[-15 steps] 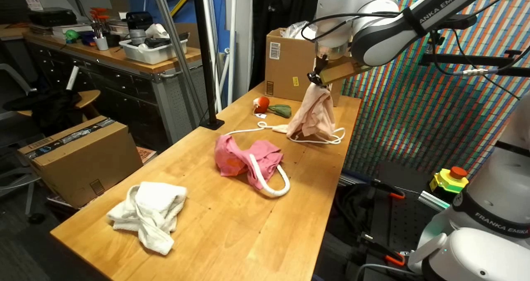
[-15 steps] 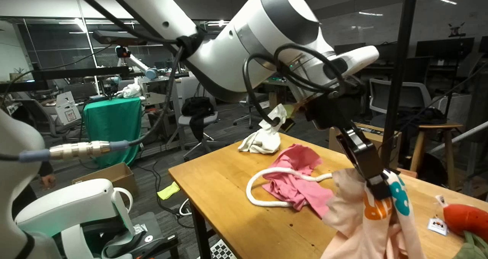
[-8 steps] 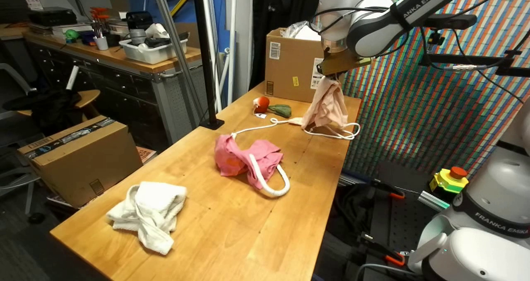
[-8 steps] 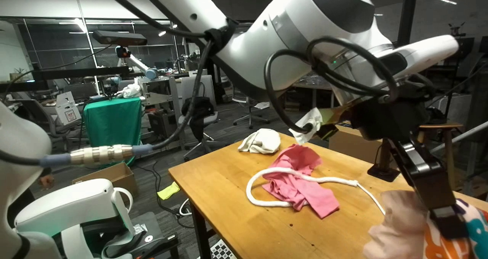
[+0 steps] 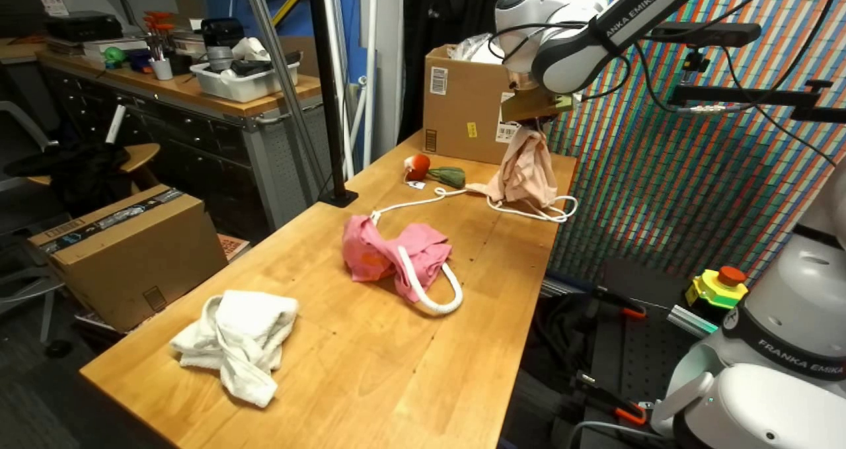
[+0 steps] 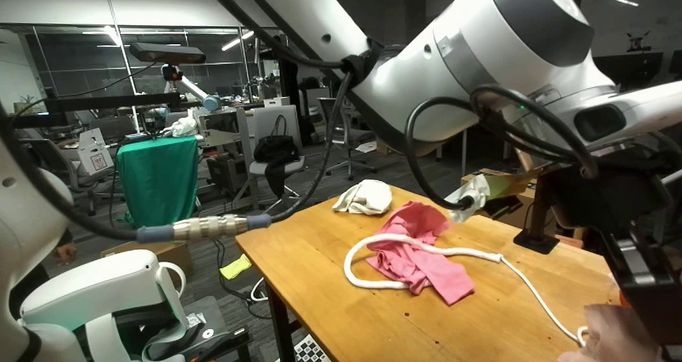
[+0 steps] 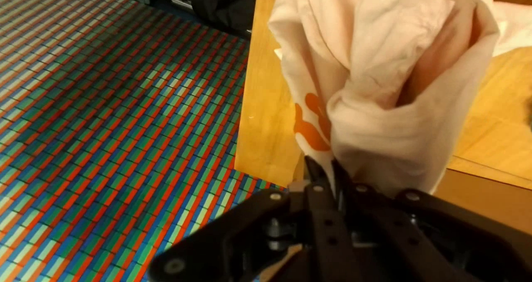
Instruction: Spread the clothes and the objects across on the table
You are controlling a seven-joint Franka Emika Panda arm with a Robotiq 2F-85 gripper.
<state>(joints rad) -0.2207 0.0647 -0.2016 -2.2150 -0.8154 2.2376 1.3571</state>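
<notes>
My gripper is shut on a pale peach cloth with orange print, hanging near the far right end of the table. The cloth's lower folds reach down to the tabletop. Mid-table lies a crumpled pink-red cloth with a thick white rope looped over it. That rope joins a thin white cord running to the peach cloth. A cream-white towel sits bunched at the near left. Farther back are a red item and a green item.
A cardboard box stands at the table's far end, just behind the held cloth. The base of a black post sits at one long edge. Beyond the opposite edge rises a striped multicoloured panel.
The gripper has carried the peach cloth toward the table's far right end, partly out of frame in an exterior view. The thin cord has been drawn along. Pink-red cloth and towel have not moved.
</notes>
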